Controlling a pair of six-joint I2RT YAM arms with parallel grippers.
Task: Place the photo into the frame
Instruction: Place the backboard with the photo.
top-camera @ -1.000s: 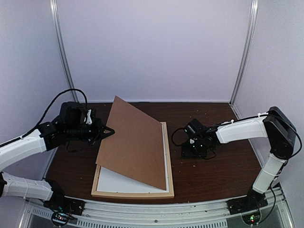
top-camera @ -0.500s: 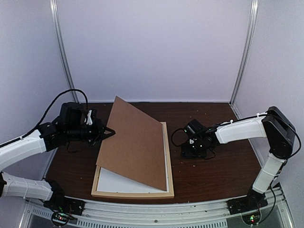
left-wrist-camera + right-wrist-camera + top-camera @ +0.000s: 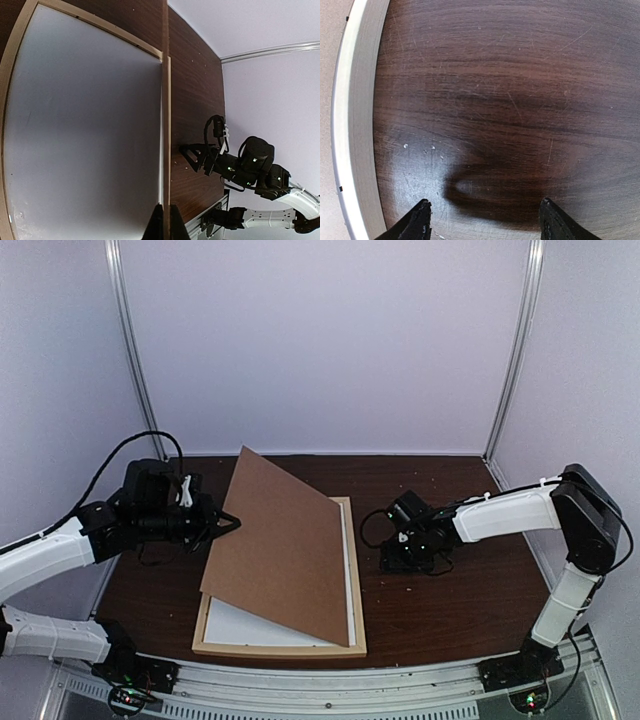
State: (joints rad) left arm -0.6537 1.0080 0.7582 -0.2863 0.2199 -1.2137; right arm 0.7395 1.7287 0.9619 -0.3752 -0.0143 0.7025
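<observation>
The frame (image 3: 280, 647) lies flat mid-desk (image 3: 450, 610) with the photo (image 3: 235, 625) inside it, white back up. The left jaws pinch the left edge of a brown board (image 3: 285, 540), which tilts over the frame with its right edge low along the frame's right side. The right jaws stand wide and empty, low at the desk just right of the frame.

The frame (image 3: 280, 648) is pale wood, the board (image 3: 285, 540) brown, the table (image 3: 450, 600) dark-grained
</observation>
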